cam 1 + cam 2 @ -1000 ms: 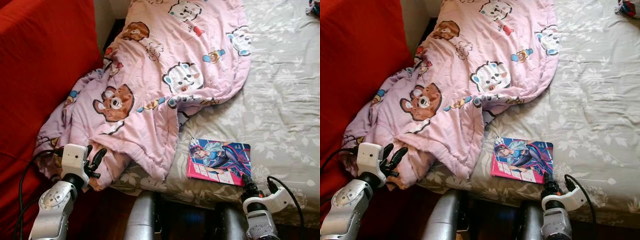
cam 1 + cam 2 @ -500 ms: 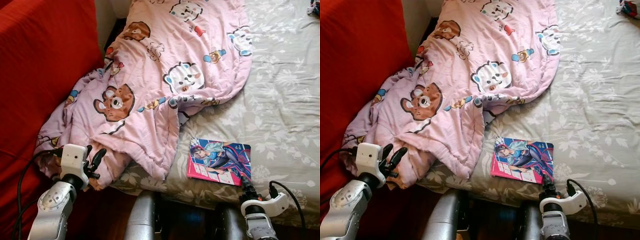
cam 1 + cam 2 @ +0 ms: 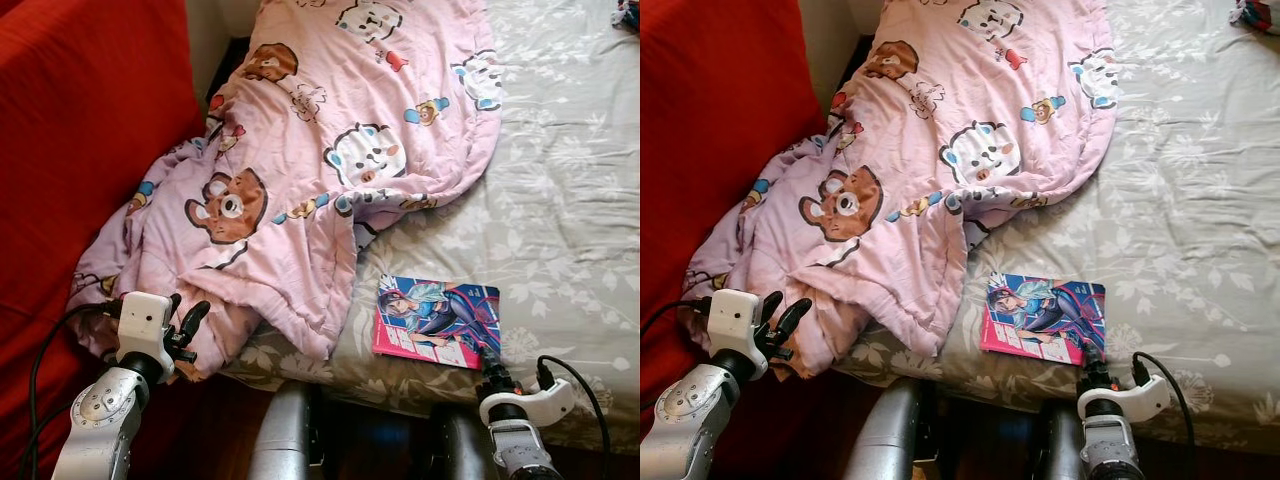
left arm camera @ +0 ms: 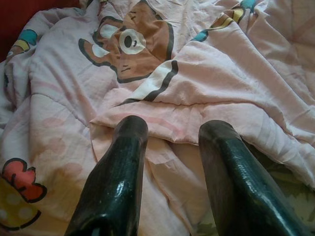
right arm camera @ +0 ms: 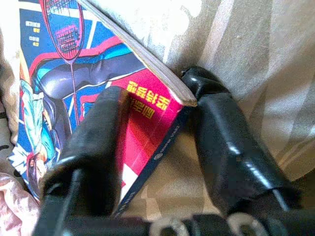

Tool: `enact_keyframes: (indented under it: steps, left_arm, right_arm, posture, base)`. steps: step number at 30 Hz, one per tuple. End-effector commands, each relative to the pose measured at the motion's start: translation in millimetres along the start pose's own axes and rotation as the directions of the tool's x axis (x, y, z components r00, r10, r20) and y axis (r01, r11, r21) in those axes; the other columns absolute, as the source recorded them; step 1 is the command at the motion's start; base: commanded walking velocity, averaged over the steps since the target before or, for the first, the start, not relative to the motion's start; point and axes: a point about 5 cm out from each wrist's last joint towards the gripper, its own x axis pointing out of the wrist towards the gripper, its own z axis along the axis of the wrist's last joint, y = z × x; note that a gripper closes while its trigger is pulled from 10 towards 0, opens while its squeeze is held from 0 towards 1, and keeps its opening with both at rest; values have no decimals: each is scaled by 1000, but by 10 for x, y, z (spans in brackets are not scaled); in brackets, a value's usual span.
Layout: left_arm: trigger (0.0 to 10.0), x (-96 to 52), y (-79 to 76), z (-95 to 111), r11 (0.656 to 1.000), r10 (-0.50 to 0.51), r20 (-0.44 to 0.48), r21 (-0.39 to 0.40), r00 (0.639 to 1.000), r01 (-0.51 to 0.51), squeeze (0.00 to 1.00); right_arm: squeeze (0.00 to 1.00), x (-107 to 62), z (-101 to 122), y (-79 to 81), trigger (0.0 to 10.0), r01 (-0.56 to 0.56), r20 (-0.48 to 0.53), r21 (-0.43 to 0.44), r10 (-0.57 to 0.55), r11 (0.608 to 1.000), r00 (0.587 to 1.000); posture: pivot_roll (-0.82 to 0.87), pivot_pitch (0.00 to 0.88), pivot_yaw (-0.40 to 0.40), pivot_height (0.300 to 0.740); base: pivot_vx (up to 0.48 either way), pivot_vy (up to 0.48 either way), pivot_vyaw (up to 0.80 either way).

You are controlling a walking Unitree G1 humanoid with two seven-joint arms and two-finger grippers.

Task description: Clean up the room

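Right wrist view shows the right gripper (image 5: 155, 132) spread open astride the glossy illustrated paperback book (image 5: 74, 88), whose near corner lies between its fingers, so closing may skid the cover across the grey floral bedsheet (image 5: 256, 44).

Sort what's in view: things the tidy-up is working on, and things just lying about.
In hand:
comic book, right gripper open around its corner
pink cartoon blanket, left gripper open at its hem

Lying about:
floral bedsheet
red sofa

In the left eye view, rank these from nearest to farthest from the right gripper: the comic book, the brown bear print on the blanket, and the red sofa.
From the right gripper:
1. Comic book, right at the fingertips on the bed's near edge.
2. Brown bear print, on the pink blanket to the left.
3. Red sofa, far left beyond the blanket.
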Motion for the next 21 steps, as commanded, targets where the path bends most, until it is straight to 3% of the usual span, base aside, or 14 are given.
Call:
enact_keyframes:
  steps: [1, 8, 21]
  left_arm:
    - [10000, -76, 80, -53, 1000, 24, -41, 21, 999, -24, 0]
    - [10000, -61, 72, -60, 1000, 25, -41, 20, 999, -24, 0]
    - [10000, 3, 62, -79, 999, 38, -34, 12, 999, -37, 0]
  right_arm:
    - [0, -42, -202, -28, 0, 16, -76, 16, -15, 1000, 997]
    - [0, -55, -218, -42, 0, 16, -78, 15, -15, 1000, 997]
    - [0, -182, -263, -209, 0, 77, -22, 7, -77, 997, 997]
  posture:
    - [254, 282, 186, 629]
    - [246, 274, 182, 629]
    - [208, 255, 157, 629]
  base:
    - [0, 0, 0]
    - [0, 0, 0]
    - [0, 0, 0]
